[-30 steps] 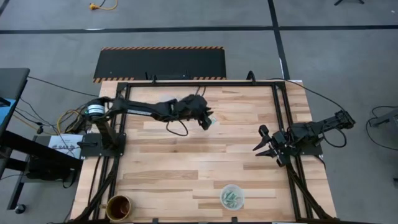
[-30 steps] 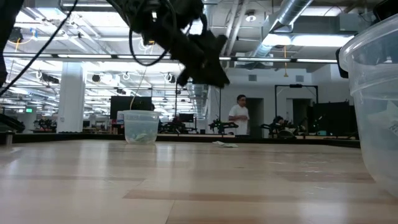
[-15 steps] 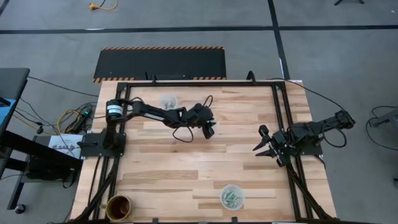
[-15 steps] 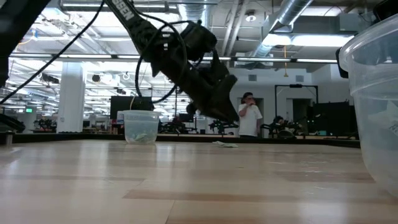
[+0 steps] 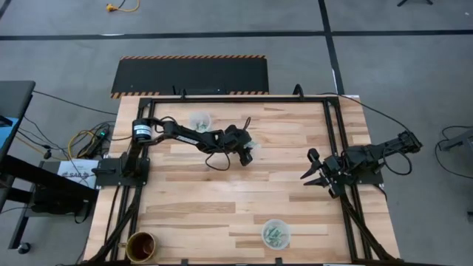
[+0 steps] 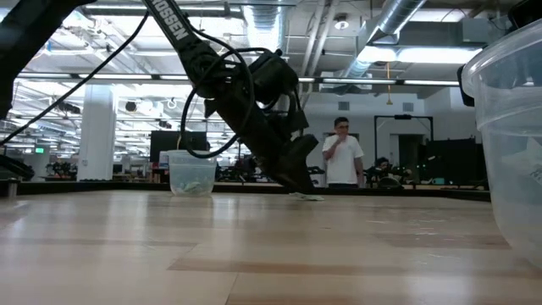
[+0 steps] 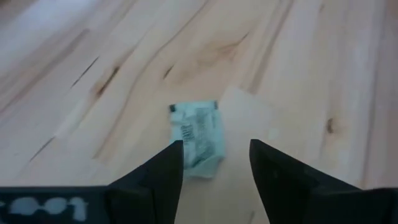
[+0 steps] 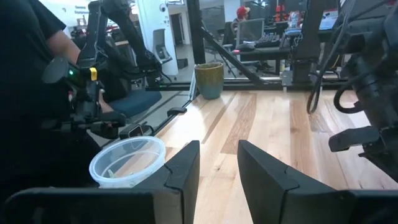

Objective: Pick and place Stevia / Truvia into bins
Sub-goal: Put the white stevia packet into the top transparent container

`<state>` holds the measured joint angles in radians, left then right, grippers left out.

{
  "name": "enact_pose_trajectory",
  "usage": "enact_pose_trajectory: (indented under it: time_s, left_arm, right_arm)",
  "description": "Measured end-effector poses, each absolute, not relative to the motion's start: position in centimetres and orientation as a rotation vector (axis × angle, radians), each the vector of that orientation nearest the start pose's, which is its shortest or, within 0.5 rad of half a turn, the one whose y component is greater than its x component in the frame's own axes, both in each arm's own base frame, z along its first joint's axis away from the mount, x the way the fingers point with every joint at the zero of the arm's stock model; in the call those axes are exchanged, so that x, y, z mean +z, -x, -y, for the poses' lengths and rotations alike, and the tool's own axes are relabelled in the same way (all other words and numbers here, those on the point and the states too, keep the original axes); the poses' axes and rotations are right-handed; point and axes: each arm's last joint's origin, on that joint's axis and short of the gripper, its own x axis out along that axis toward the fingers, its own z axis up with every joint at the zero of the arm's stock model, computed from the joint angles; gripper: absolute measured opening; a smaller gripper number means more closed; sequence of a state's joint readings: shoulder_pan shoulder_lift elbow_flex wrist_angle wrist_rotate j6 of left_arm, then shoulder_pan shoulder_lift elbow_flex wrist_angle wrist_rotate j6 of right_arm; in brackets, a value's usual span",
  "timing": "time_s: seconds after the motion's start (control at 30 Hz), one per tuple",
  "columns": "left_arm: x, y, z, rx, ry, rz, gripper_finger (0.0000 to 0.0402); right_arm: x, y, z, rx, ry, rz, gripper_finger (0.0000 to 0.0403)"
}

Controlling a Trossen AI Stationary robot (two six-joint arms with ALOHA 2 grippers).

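Note:
One pale green and white packet lies flat on the wooden table, also seen in the high view and the low view. My left gripper is open and low over it, one fingertip on either side of its nearer end, tips close to the table. A clear cup stands near the far edge. A second clear cup, with several packets inside, stands near the near edge. My right gripper waits open at the table's right side.
A brown dark-rimmed cup stands at the near left corner. The near clear cup looms at the low view's right edge. Bare wood lies between the cups. A person stands in the room behind, another beside the table.
My left gripper has come down from high above the table to just over the packet, shifting slightly toward the near edge. As the arm lowered, the far clear cup came into sight in the high view. The right arm has kept still.

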<state>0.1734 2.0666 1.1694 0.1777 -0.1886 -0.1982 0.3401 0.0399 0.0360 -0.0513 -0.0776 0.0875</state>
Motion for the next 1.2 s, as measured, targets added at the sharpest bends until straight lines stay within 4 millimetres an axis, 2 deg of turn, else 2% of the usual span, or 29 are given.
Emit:
enact_pose_trajectory:
  time_s: [0.53,0.67,0.87,1.2]
  left_arm:
    - [11.2,-40.4,-7.7,0.416,0.161,-0.784,0.0167]
    - [11.1,-40.2,-7.4,0.408,0.161,-0.825,0.0124]
    - [11.0,-40.2,-6.9,0.397,0.155,-0.837,0.0016]
    - [11.1,-40.3,-5.8,0.387,0.143,-0.833,0.0002]
  right_arm:
    - [16.8,-9.2,-3.5,0.415,-0.079,-0.073,0.0102]
    - [16.8,-9.2,-3.5,0.415,-0.079,-0.073,0.0102]
    - [16.8,-9.2,-3.5,0.415,-0.079,-0.073,0.0102]
    - [16.8,-9.2,-3.5,0.415,-0.079,-0.073,0.0102]
